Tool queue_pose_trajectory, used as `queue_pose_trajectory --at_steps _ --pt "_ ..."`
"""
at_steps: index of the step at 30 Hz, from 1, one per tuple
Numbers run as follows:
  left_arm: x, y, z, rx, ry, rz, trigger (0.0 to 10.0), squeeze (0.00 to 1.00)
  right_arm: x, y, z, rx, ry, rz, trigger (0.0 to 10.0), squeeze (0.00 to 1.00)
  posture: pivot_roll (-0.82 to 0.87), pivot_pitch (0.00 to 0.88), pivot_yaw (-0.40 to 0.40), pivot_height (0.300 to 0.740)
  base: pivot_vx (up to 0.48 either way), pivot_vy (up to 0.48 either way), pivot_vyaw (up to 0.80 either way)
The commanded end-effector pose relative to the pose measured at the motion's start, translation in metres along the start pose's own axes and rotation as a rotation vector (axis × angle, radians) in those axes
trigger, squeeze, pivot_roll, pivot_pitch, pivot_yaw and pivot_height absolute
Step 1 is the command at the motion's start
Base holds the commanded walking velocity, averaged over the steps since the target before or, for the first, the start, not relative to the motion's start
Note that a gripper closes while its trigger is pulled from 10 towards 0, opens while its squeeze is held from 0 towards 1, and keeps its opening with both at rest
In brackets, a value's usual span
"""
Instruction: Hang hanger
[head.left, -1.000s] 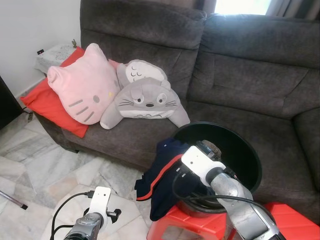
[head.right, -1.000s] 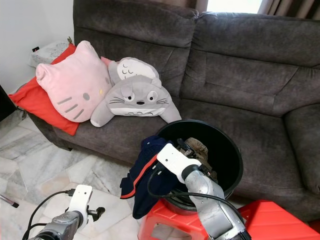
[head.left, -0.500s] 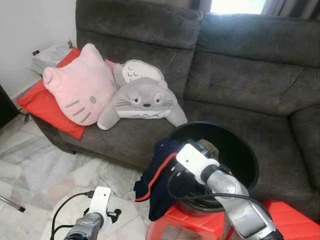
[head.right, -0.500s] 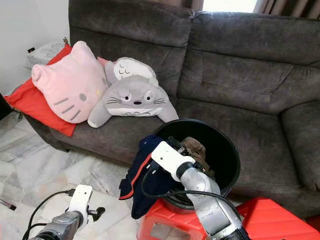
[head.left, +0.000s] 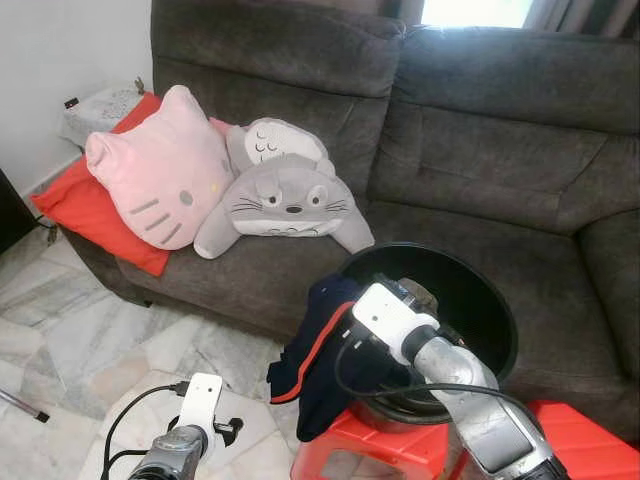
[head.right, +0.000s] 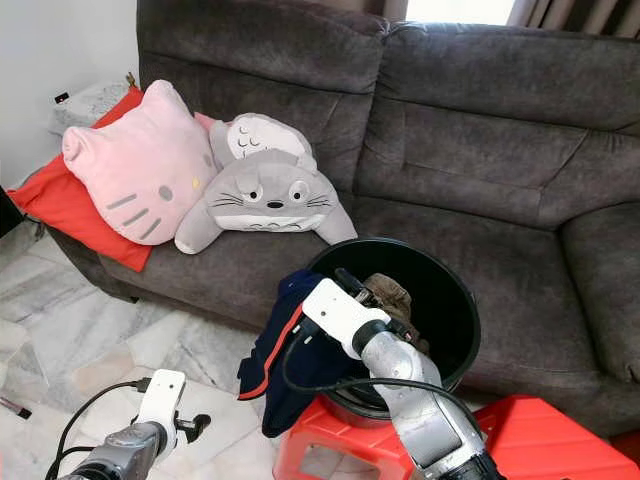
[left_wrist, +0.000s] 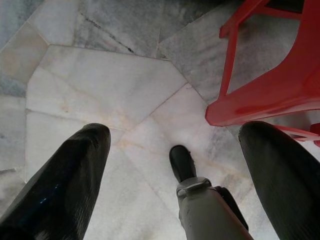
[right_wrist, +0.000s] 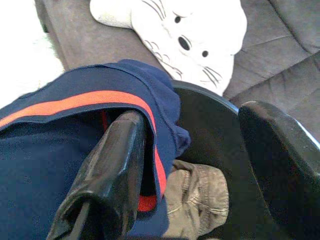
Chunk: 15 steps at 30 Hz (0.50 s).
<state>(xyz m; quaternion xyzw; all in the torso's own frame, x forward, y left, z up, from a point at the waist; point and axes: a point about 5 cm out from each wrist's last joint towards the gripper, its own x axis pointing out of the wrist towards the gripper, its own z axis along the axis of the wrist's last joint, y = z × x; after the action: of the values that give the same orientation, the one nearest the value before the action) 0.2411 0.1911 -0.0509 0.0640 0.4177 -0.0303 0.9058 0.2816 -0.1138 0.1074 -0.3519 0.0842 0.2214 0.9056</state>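
Observation:
A black bucket (head.left: 470, 310) stands on a red plastic stool (head.left: 350, 445) in front of the sofa. A navy garment with a red stripe (head.left: 315, 360) hangs over the bucket's near rim, and a brown garment (head.right: 385, 295) lies inside. My right gripper (right_wrist: 192, 117) is open at that rim. One finger (right_wrist: 117, 165) rests against the navy garment (right_wrist: 60, 150); the other finger is over the bucket's inside. My left gripper (left_wrist: 175, 131) hangs low over the marble floor, open and holding nothing.
A dark grey sofa (head.left: 480, 150) fills the back, with a pink cat cushion (head.left: 165, 170), a grey plush (head.left: 285, 200) and a red cushion (head.left: 85, 205) on its left seat. The stool's leg (left_wrist: 227, 65) stands close to the left gripper. Marble floor (head.left: 90, 340) lies to the left.
The head view shifted slightly a second ago. The right gripper has stayed at the bucket's rim against the navy garment, hardly moving. The left arm is unchanged.

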Motion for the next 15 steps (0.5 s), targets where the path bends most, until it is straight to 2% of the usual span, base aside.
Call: queue_pose_trajectory --at_steps 1,6,15 --pt "0.001 -0.002 0.003 0.011 -0.003 -0.011 10.0 0.0 0.001 -0.011 0.003 -0.005 -0.009 -0.053 10.0 0.0 -0.12 0.0 -0.035 0.74 0.0 0.0 0.0" --pt "0.001 -0.002 0.003 0.011 -0.003 -0.011 10.0 0.0 0.001 -0.012 0.003 -0.001 -0.002 -0.059 10.0 0.0 -0.12 0.0 -0.035 0.74 0.0 0.0 0.0" --pt "0.001 -0.003 0.003 0.011 -0.003 -0.013 10.0 0.0 -0.001 0.001 -0.011 0.018 0.082 0.013 10.0 0.0 -0.12 0.0 -0.035 0.74 0.0 0.0 0.0"
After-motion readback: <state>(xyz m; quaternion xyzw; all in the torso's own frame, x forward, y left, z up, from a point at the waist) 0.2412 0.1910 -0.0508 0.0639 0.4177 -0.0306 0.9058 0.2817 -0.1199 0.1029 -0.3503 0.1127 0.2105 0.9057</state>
